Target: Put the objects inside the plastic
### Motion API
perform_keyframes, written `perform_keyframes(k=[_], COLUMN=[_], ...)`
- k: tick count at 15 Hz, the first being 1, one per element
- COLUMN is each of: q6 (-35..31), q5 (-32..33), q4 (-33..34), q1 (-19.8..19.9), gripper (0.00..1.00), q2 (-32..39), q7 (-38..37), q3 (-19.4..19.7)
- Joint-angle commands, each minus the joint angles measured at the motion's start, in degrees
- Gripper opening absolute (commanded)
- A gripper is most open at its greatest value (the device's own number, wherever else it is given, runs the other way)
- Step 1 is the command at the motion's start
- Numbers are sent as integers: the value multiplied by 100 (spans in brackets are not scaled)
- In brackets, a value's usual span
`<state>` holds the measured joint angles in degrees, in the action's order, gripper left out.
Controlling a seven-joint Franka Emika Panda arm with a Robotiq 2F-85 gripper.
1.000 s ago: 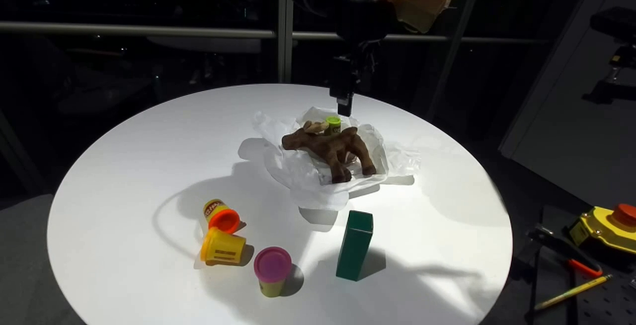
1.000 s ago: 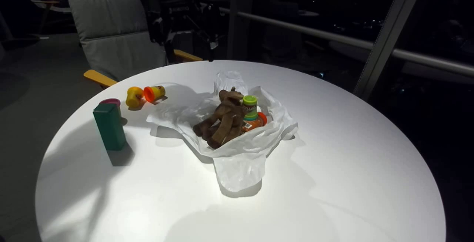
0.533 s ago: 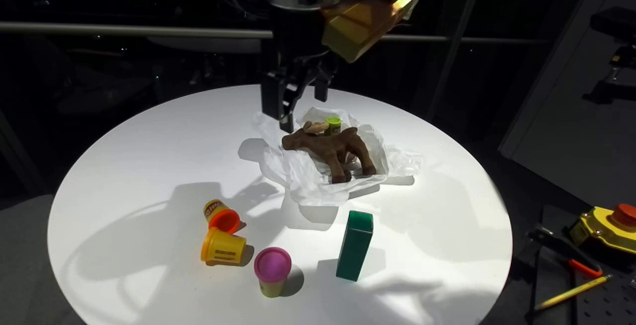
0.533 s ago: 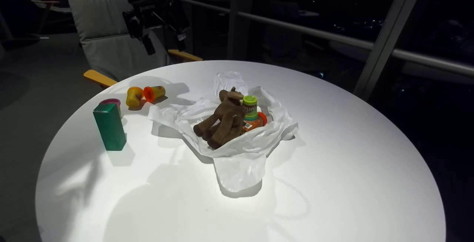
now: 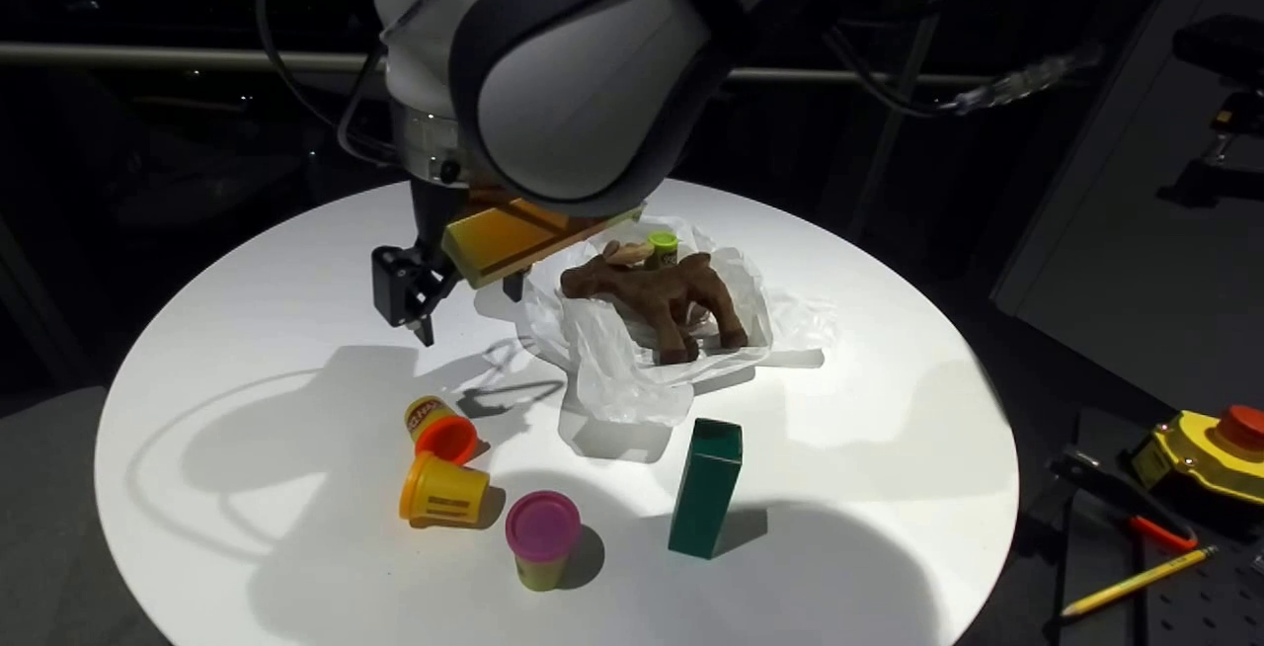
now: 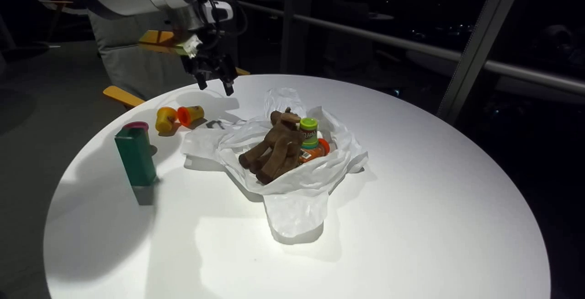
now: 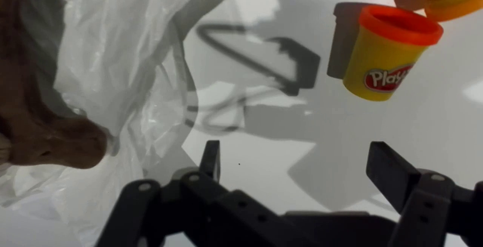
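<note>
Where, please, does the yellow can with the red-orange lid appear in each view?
In an exterior view: the can, left of centre, below mid-height.
In an exterior view: the can, left of centre, slightly above mid-height.
In the wrist view: the can, at upper right.
Shared landmark: the white plastic, mainly right of the can in both exterior views, left of it in the wrist view.

Toy [image 5: 654,290] in plastic [image 5: 624,384], box [image 5: 705,490] on table [image 5: 849,429]
</note>
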<state>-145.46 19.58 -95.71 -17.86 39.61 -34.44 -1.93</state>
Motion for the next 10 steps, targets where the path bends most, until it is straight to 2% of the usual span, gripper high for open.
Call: perform_keyframes(k=[1,6,10], q6=[-244,349,1143], q5=[-894,-1855,-2165], q4=[911,1407,1677], q1=[76,210,170], gripper=[100,100,100], q2=[633,887,1049], q7=[191,674,943], q3=[-19,-212,-256])
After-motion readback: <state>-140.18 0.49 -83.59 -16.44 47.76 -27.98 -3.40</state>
